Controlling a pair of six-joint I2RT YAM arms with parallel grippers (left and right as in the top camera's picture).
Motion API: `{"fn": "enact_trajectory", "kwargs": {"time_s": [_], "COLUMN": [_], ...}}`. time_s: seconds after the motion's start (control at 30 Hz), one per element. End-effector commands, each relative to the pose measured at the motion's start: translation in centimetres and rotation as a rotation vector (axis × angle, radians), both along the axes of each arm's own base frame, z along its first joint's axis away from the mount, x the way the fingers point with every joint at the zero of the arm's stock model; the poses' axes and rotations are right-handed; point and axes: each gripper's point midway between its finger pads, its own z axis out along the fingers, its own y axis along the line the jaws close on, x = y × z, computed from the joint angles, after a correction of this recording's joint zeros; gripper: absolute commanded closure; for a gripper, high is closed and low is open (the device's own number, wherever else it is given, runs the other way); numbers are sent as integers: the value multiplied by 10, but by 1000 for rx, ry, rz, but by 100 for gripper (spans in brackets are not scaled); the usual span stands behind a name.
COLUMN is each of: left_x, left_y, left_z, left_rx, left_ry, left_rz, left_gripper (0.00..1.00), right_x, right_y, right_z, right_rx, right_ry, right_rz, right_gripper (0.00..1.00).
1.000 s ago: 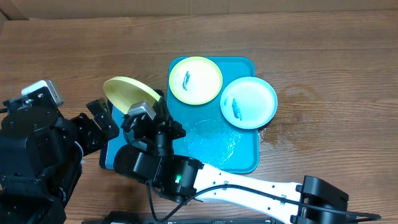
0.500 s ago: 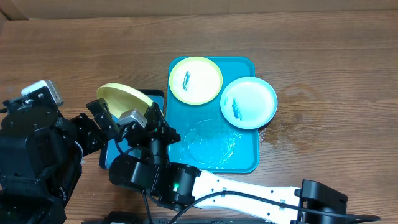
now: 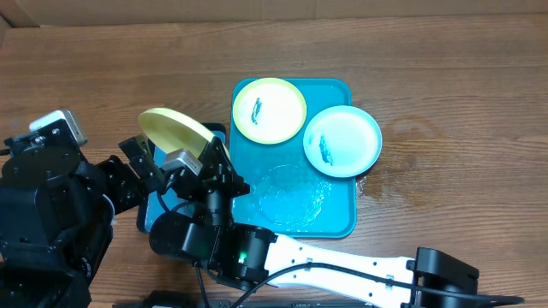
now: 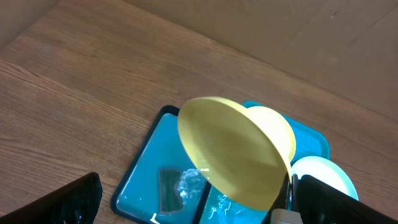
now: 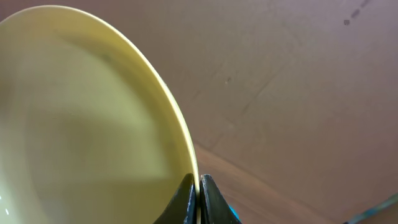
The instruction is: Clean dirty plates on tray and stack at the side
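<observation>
My right gripper [image 5: 198, 186] is shut on the rim of a yellow-green plate [image 5: 87, 118]. It holds the plate tilted in the air left of the teal tray [image 3: 338, 218], as the overhead view [image 3: 175, 128] and left wrist view [image 4: 230, 155] show. My left gripper [image 4: 199, 211] is open and empty above and beside that plate. A second yellow-green plate [image 3: 269, 109] and a pale blue-white plate [image 3: 342, 141] lie on the tray, each with a dark blue smear.
A smaller dark-rimmed blue tray [image 4: 134, 180] holds a grey sponge [image 4: 169, 188] and foam, under the held plate. Water and foam lie on the big tray's middle [image 3: 291, 192]. A wet patch [image 3: 402, 184] is on the wood right of the tray.
My right gripper carried the held plate slightly left over the small tray, then shifted it back a little to the right. The two plates on the tray have not moved.
</observation>
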Motion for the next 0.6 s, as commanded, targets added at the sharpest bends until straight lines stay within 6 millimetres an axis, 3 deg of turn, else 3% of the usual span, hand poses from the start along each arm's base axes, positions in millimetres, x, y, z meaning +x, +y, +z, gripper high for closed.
{"fn": "enact_trajectory", "kwargs": {"time_s": [0.0, 0.27, 0.43, 0.5, 0.57], "left_x": [-1, -2, -2, -2, -2], "left_y": [5, 5, 4, 4, 4], "left_z": [8, 7, 7, 7, 6], "left_rx": [22, 22, 18, 18, 18], "left_ry": [-23, -19, -19, -18, -17], "left_rz": [12, 12, 7, 7, 7], "left_gripper": [0, 0, 0, 0, 0], "right_x": [-10, -5, 11, 22, 30], "right_y": [5, 1, -11, -19, -13], "right_z": [25, 28, 25, 15, -14], "right_rx": [54, 87, 186, 253, 327], "right_ry": [-9, -17, -14, 15, 146], "right_rz": [48, 28, -25, -50, 9], "right_gripper": [96, 96, 96, 96, 96]}}
